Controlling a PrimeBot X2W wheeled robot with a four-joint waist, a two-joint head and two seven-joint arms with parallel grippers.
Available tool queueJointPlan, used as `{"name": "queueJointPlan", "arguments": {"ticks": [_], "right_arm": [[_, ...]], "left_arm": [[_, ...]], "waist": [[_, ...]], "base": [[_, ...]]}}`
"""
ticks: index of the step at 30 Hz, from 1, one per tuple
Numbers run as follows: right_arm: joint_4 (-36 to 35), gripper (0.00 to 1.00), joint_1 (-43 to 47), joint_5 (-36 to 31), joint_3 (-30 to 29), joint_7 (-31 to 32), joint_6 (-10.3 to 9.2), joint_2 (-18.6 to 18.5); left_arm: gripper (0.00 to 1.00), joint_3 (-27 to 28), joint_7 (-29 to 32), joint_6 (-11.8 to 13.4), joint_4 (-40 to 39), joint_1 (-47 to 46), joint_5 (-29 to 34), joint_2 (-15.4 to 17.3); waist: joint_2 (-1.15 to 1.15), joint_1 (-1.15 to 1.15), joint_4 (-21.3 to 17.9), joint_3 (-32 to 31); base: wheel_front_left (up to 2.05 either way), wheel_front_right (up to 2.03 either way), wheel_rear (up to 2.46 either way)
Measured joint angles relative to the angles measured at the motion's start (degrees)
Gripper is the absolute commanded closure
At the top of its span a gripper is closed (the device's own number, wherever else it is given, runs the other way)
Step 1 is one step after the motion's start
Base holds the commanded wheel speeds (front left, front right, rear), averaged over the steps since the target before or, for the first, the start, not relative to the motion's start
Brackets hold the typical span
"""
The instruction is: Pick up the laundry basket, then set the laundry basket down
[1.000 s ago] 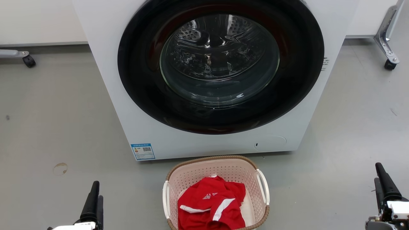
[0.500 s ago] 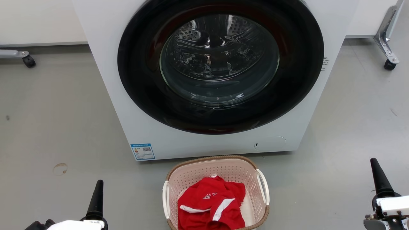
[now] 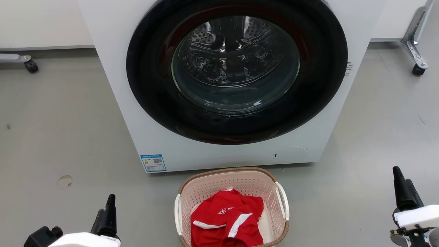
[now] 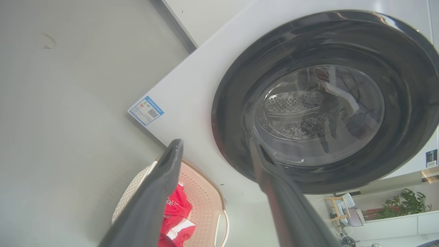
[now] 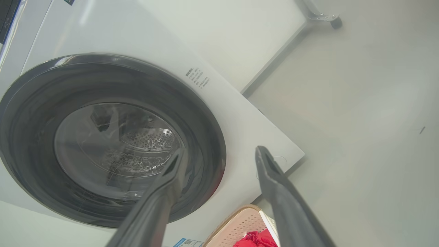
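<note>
Grey smooth floor [image 3: 51, 120] spreads in front of a white washing machine [image 3: 116, 85], whose round dark door [image 3: 236, 68] with a glass window is closed and faces the robot. The left gripper [image 3: 107, 209] stands at the near left, high over the floor, with its dark fingers pointing to the far side. In the left wrist view the left gripper [image 4: 215, 147] has its two fingers spread with a clear gap between them, and it grasps nothing. The right gripper [image 3: 402, 176] stands at the near right, also pointing far. In the right wrist view the right gripper [image 5: 220, 152] is parted in the same way and empty. Between the two grippers, on the floor and just in front of the machine's lower edge, sits the laundry basket [image 3: 212, 187]. It has pale perforated walls, a brown woven-look rim and a white loop handle [image 3: 177, 214] on each side. Inside it lies a crumpled red garment [image 3: 226, 219] with white stripes, which covers most of the bottom. The basket is well apart from both grippers, and the left one is somewhat nearer to it. A blue label [image 3: 153, 162] is on the machine's lower left corner. A round pale stain [image 3: 64, 181] marks the floor at the left, and a black caster [image 3: 418, 69] stands at the far right.
</note>
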Motion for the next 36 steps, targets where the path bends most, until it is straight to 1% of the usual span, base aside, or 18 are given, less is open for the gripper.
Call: {"name": "queueJointPlan", "arguments": {"ticks": [4,8,24,31,36], "right_arm": [[-0.2,0.0,-0.8,-3.3,0.1,-0.7,0.0,0.0],[-0.3,0.0,-0.8,-6.0,0.3,-1.3,0.0,-0.1],[-1.1,0.0,-1.0,-15.7,1.8,-3.9,0.0,-0.4],[-1.2,0.0,-2.0,-20.1,2.5,-5.0,0.01,-0.6],[-1.2,0.0,-2.0,-23.0,3.2,-5.9,0.01,-0.8]], "left_arm": [[0.0,-1.0,-0.4,0.9,-0.4,0.0,2.3,0.4],[0.0,-1.7,-0.9,1.3,-1.0,0.0,4.6,1.3],[0.0,-4.7,-2.9,3.7,-2.8,0.0,13.0,3.3],[0.0,-6.0,-3.6,5.3,-3.5,0.0,16.7,4.5],[0.0,-7.1,-4.1,5.8,-3.9,0.0,19.4,5.2]], "waist": [[0.0,0.0,0.0,0.0],[0.0,0.0,0.0,-0.1],[0.0,0.0,0.1,-0.3],[0.0,0.0,0.0,-0.5],[0.0,-0.01,0.1,-0.6]], "base": [[0.0,0.0,0.0],[0.0,0.0,0.0],[0.0,0.0,0.0],[0.0,0.0,0.0],[0.0,0.0,0.0]]}}
